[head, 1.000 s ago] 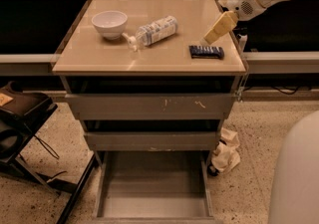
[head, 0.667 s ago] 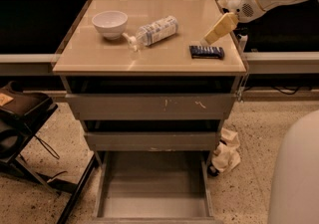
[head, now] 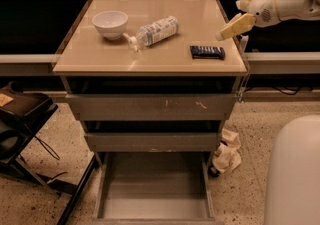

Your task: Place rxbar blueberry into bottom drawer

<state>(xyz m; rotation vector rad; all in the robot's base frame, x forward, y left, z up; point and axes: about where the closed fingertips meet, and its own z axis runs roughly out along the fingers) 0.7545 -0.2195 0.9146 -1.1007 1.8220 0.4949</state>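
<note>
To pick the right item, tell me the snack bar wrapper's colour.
Dark navy blue rxbar blueberry, clearest in the camera view; gripper hovers just right of it.

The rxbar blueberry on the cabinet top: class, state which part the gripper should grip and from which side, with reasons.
Probably grip the rxbar blueberry across its narrow width, near the middle, coming down from above. It lies flat on the cabinet top, long side running left to right, so its long edges offer the hold. The gripper hangs close by, beyond its right end.
</note>
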